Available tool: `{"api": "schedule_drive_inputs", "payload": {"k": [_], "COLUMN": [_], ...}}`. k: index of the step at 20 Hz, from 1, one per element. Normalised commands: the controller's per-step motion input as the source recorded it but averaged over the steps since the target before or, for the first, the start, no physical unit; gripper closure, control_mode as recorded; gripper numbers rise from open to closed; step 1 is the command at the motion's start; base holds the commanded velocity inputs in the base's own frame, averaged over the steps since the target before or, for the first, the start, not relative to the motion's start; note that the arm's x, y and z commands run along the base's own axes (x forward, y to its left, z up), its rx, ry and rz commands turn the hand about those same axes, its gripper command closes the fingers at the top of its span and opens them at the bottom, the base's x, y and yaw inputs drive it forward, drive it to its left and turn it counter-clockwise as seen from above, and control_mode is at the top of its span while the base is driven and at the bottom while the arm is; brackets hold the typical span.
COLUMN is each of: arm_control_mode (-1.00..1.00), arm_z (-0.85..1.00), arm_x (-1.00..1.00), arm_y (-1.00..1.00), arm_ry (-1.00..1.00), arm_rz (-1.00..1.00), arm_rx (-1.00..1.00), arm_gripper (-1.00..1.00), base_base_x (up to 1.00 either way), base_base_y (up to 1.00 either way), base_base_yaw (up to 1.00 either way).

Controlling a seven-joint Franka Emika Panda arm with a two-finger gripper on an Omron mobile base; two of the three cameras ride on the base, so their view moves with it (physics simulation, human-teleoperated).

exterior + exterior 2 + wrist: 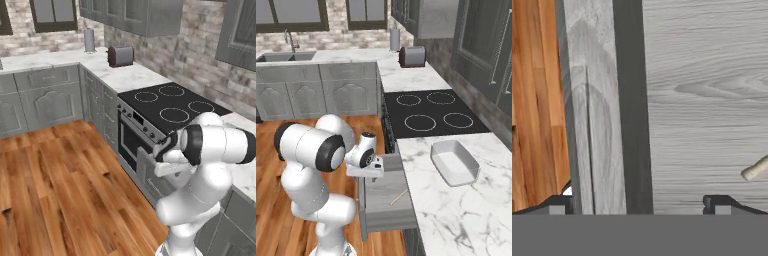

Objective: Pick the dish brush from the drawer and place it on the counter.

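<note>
Open drawer (387,200) with dish brush (399,196) on its floor; gripper (639,204) released, straddling the front panel. Risk: descending here strikes the panel, missing the brush.

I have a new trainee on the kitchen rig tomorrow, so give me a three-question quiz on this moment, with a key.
1. True or false: the drawer is pulled open.
2. Where does the dish brush lie? A) on the counter B) on the drawer floor C) in the white dish
3. Fill in: the gripper is ____ and holds nothing.

Key: 1 true. 2 B; its thin handle shows at the drawer's counter side. 3 open; in the hand view one fingertip stands over the drawer front, the other over the floor.
</note>
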Motion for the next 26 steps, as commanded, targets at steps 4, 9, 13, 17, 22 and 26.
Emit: {"api": "schedule_drive_inputs", "payload": {"k": [4,9,13,17,22,26], "arm_control_mode": [-1.00,-1.00,-1.00,-1.00,-1.00,-1.00], "arm_z": [-0.65,-0.84,-0.64,-0.53,-0.38,-0.07], "arm_x": [0.24,-0.64,-1.00,-1.00,-1.00,-1.00], "arm_y": [-0.19,0.46,1.00,1.00,1.00,1.00], "arm_ry": [0.05,0.12,0.07,0.00,0.00,0.00], "arm_rz": [0.00,0.08,0.15,0.04,0.02,0.00], "arm_rx": [0.04,0.02,0.00,0.00,0.11,0.29], "arm_gripper": [-1.00,-1.00,-1.00,-1.00,-1.00,-1.00], "base_base_x": [0.00,0.00,0.00,0.00,0.00,0.00], "base_base_y": [0.00,0.00,0.00,0.00,0.00,0.00], "base_base_yaw": [0.00,0.00,0.00,0.00,0.00,0.00]}}
